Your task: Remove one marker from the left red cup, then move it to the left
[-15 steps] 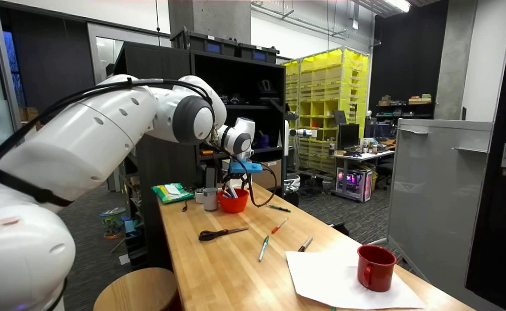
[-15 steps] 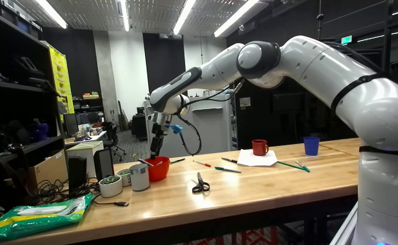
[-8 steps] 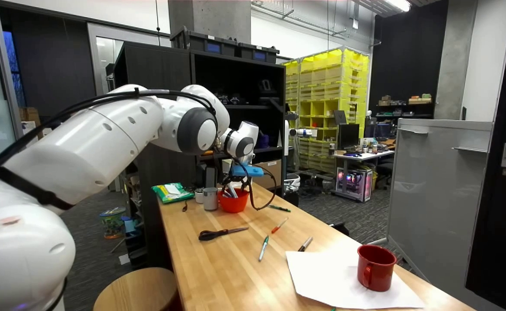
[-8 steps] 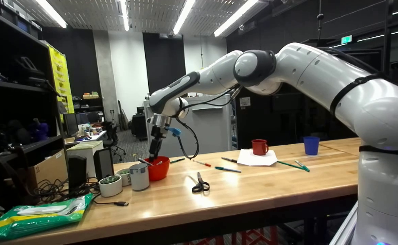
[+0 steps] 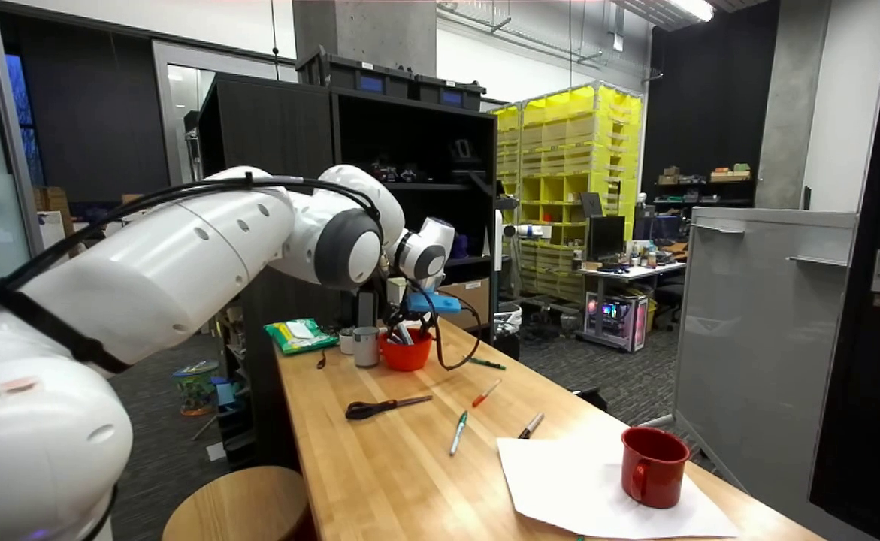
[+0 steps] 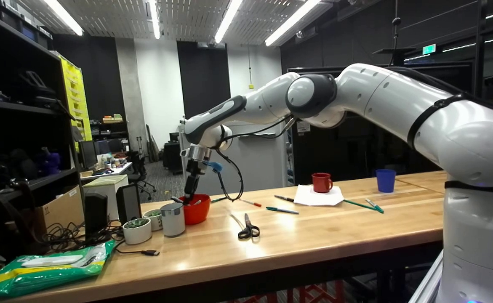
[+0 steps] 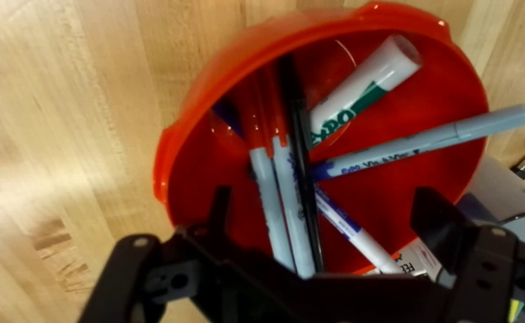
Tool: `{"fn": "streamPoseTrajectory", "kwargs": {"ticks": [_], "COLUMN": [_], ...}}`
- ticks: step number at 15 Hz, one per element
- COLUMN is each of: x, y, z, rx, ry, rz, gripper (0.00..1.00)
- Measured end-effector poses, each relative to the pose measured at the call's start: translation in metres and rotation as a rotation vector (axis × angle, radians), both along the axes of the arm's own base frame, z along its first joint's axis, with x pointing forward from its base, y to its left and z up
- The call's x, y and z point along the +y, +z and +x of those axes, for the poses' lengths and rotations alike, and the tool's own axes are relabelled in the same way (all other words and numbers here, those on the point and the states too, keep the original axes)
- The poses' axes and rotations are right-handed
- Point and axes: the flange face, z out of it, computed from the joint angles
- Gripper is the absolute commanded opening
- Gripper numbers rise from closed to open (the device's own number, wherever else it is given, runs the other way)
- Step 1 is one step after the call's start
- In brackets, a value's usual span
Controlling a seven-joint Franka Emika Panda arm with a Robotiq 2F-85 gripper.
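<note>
The squat red cup (image 5: 407, 358) stands at the table's far end and shows in both exterior views (image 6: 199, 212). In the wrist view the cup (image 7: 450, 85) holds several pens and markers. Two are blue with a paler part: a white-and-blue marker (image 7: 349, 226) and a pale marker with a blue end (image 7: 423, 142) leaning over the rim; I cannot tell which is meant. My gripper (image 7: 323, 205) is open, its fingers wide apart over the cup with pens between them. In an exterior view its fingertips (image 6: 187, 199) are at about rim height.
A grey cup (image 6: 173, 219) and small plant pots (image 6: 137, 231) stand close beside the red cup. Scissors (image 6: 249, 228) and several loose pens lie on the table. A dark-red mug (image 6: 322, 182) stands on white paper; a blue cup (image 6: 385, 181) stands farther along.
The arm has come down steadily. My gripper has lowered toward the red cup, its fingertips now at about the rim. The cup and pens have not visibly moved.
</note>
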Motion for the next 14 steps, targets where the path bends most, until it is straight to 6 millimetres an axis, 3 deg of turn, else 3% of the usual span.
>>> {"fn": "streamPoseTrajectory", "kwargs": {"ticks": [5, 6, 8, 14], "x": [0.001, 0.001, 0.003, 0.005], "y": [-0.008, -0.010, -0.014, -0.008], "z": [0.005, 0.005, 0.006, 0.011], "rx": [0.014, 0.019, 0.026, 0.013], "ry": [0.027, 0.032, 0.042, 0.057], "rz": [0.016, 0.019, 0.027, 0.045], "gripper": [1.00, 0.75, 0.69, 0.20]}}
